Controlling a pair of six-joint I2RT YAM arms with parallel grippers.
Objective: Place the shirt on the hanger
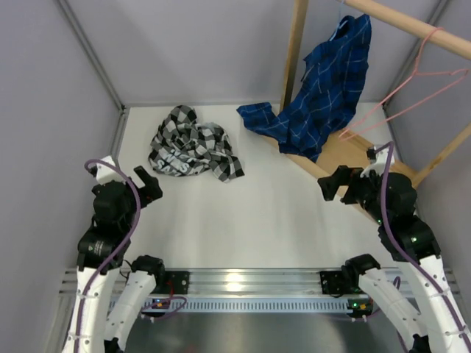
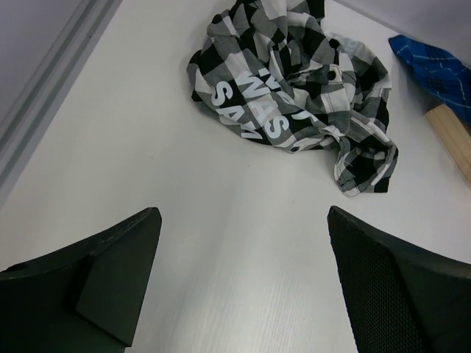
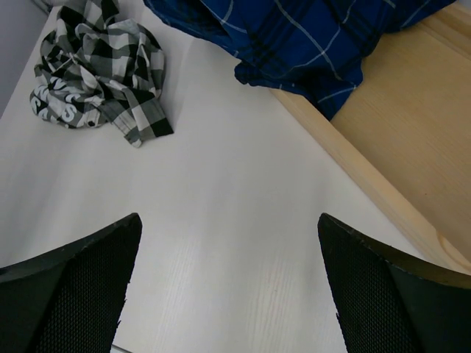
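Left claw (image 2: 243, 220) and right claw (image 3: 228, 224) both gape wide and empty over the table's (image 1: 257, 220) near side, black-and-white check shirt (image 1: 193, 151) crumpled toward its far edge, pink wire hanger (image 1: 441, 73) on the wooden rod (image 1: 412, 26).

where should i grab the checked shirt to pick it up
Probably the loose flap at the shirt's near-right end: it sticks out clear of the crumpled heap, so the fingers can close on one layer. Come from above with the open left gripper, which looks nearest, pinching across the flap.
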